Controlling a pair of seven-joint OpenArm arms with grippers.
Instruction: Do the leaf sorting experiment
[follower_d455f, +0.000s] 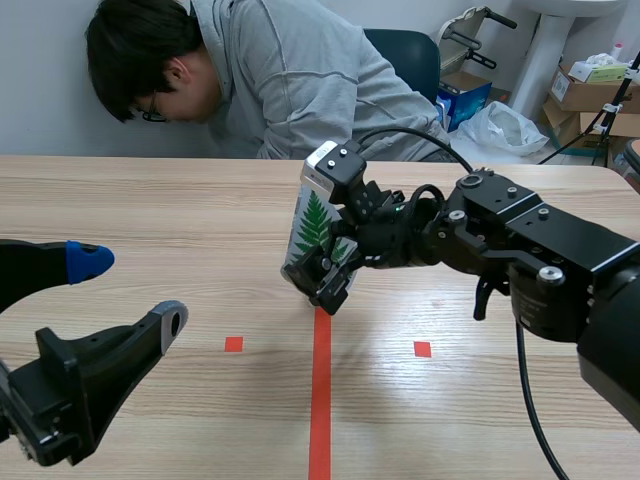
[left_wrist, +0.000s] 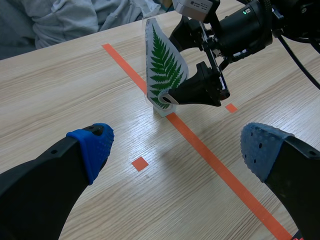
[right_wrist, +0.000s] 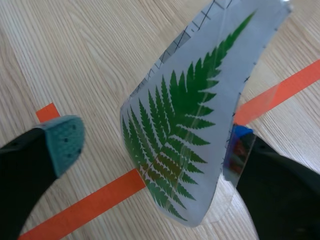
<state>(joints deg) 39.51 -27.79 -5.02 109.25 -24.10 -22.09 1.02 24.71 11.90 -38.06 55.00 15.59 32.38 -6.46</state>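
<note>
Fern-leaf card (right_wrist: 185, 135) stands on the wood-grain tabletop (follower_d455f: 150, 220), on its orange line (follower_d455f: 320, 400), between parted fingers of the right pincer (right_wrist: 150, 150), touching one pad (right_wrist: 239, 137). The left pincer (left_wrist: 177, 150) gapes empty, with cardboard boxes (follower_d455f: 590, 95) far beyond.

A wooden table (follower_d455f: 150, 230) spans the view. At the table's far edge a person in a grey hoodie (follower_d455f: 290, 75) leans sideways, and a dark chair (follower_d455f: 405, 55) stands farther back from it. Beyond the table's far right corner sit a blue box (follower_d455f: 462, 98), a white plastic bag (follower_d455f: 500, 128) and cardboard boxes (follower_d455f: 585, 95).
</note>
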